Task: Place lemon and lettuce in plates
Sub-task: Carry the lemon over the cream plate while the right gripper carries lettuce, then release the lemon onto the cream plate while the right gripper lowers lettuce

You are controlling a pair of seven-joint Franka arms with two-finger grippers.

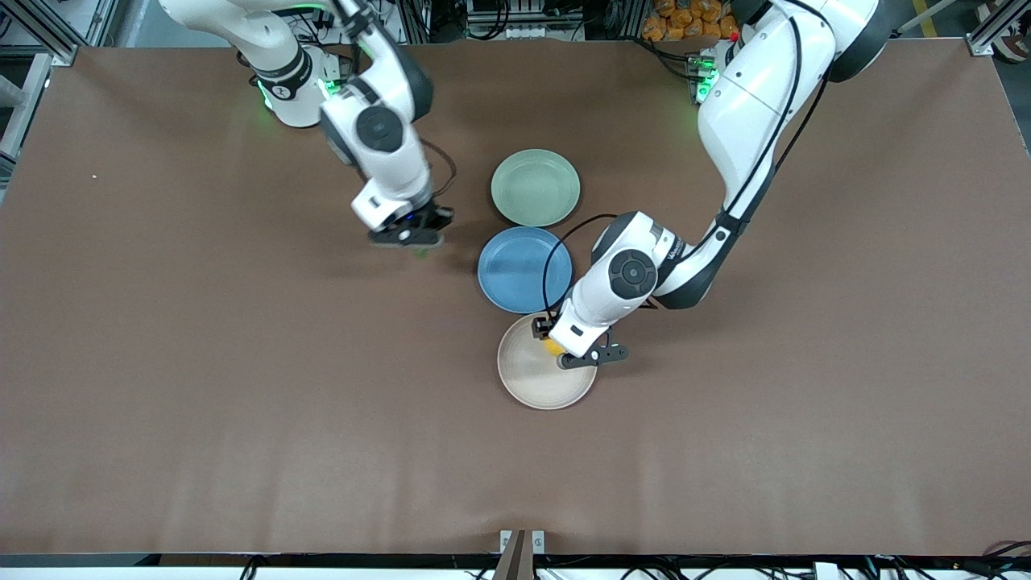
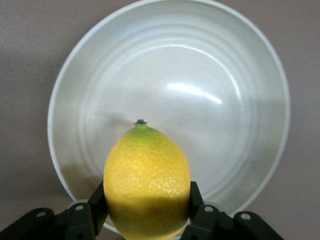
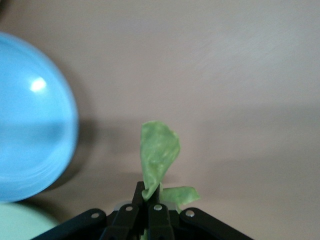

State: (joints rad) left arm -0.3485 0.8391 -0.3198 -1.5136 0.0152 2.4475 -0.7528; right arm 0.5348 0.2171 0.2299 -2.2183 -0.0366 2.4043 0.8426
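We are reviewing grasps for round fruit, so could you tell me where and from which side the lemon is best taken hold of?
Grip the lemon across its widest middle, as the left gripper does now over the beige plate: one finger on each flank, the pointed stem tip facing away from the fingers. The belly gives the pads the broadest faces; the tapered ends would probably slip out. The right gripper holds the lettuce above the table.

Brown table (image 1: 201, 403): blue plate (image 1: 523, 268) mid; mint plate (image 1: 535, 187) just farther from cam, beige plate (image 1: 541, 366) just nearer.
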